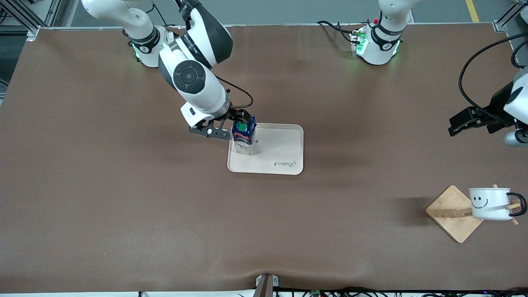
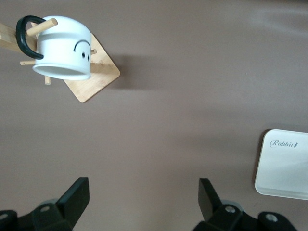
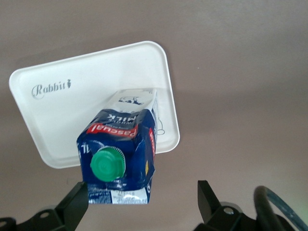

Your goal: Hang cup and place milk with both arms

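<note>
Upright, milk (image 1: 243, 137) at tray (image 1: 284, 148) edge

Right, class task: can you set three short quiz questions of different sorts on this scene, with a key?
1. True or false: the cup lies on the tray.
2. The milk is: A lifted in the air; B standing on the tray; C lying on its side.
3. Fill in: the fingers of the left gripper and the right gripper are ____.
Key: 1 false, it hangs on the wooden rack; 2 B; 3 open.
</note>
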Motion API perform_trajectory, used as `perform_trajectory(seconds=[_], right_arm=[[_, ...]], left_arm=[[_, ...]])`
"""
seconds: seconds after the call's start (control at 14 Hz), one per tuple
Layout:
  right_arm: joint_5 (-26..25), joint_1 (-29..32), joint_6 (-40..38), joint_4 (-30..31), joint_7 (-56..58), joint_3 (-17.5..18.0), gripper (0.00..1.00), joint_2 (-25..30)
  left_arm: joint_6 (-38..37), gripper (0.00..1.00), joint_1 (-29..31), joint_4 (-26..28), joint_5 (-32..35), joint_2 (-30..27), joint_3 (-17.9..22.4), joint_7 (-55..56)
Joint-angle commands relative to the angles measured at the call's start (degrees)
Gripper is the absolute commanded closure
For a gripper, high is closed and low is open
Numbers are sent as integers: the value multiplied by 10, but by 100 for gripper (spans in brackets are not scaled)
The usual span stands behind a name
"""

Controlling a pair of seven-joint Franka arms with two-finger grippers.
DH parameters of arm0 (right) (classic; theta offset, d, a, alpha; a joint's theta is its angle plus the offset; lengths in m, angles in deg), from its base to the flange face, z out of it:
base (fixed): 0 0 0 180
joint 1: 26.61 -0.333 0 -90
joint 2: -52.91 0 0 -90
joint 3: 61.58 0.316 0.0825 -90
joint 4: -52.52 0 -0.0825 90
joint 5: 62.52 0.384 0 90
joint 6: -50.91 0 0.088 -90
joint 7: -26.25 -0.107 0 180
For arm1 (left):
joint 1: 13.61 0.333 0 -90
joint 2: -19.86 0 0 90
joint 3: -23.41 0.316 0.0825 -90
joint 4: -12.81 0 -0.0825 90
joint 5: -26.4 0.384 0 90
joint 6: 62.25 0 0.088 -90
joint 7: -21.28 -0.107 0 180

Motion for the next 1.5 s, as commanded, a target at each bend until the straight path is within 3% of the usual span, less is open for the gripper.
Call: perform_trajectory(seconds=[0.0, 0.21, 0.57, 1.0, 1.43], right_arm=[[-11, -10, -1, -13, -27, -6, 0, -12], [-11, -20, 24, -15, -54, -5, 0, -21], [-16, -33, 50, -14, -69, -5, 0, -32], [-46, -52, 53, -15, -71, -6, 0, -44], [-50, -62, 55, -14, -73, -8, 0, -56]], left_arm=[[-17, 0, -100, 2, -13, -47, 121, -22], [-34, 0, -200, 7, -48, -66, 251, -52], [-48, 0, -293, 32, -74, -86, 368, -75], [-34, 0, -361, 75, -79, -119, 443, -86], [-27, 0, -369, 86, -78, -129, 448, -85]])
